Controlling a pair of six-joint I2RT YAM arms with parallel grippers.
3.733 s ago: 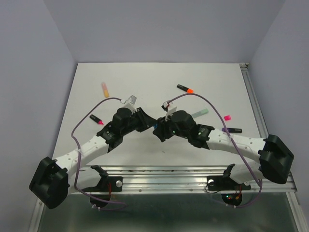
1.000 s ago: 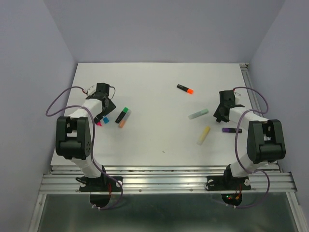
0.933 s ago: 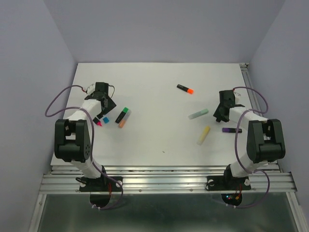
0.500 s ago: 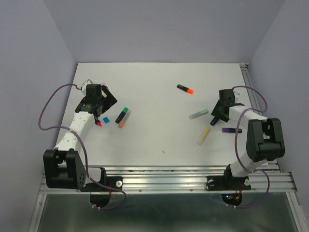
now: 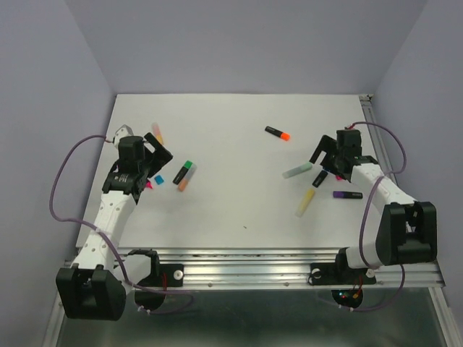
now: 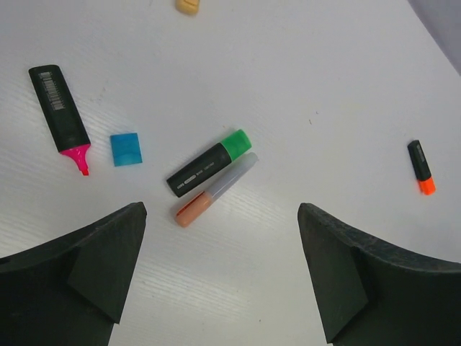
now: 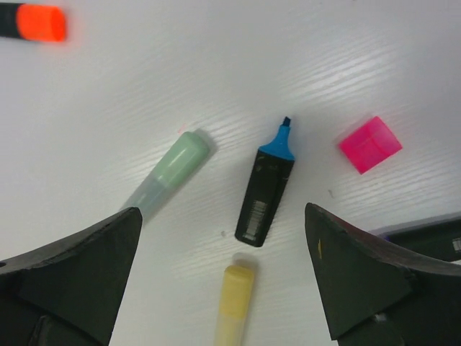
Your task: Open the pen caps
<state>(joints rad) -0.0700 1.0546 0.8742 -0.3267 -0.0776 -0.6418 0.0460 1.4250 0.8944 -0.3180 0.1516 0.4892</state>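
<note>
Jaws of the left gripper (image 5: pixel 155 152) stand wide apart with nothing between them, over the left part of the table (image 5: pixel 239 210). Just on its near side lies a loose blue cap (image 6: pixel 126 149), flat on the surface and clear of the fingers. Left of that cap rests a black pink-tipped highlighter (image 6: pixel 61 112), uncapped. Right of the blue cap two pens lie side by side, touching. One has a green cap (image 6: pixel 235 142) on, the other a peach cap (image 6: pixel 193 209) on, and the caps point opposite ways. Well to the right and farther back sits a black pen with its orange cap (image 6: pixel 427 187) on.

The right gripper (image 5: pixel 325 159) is likewise spread wide and holds nothing, over the right part of the table. Its wrist view shows a black blue-tipped highlighter (image 7: pixel 266 194) lying bare on the table below the gap between the fingers. A loose pink cap (image 7: pixel 370 144) lies just right of its tip, not touching. A mint cap (image 7: pixel 185 153) sits on its pale pen to the left. A yellow highlighter (image 7: pixel 234 303) lies just off the near end of the blue-tipped one.
</note>
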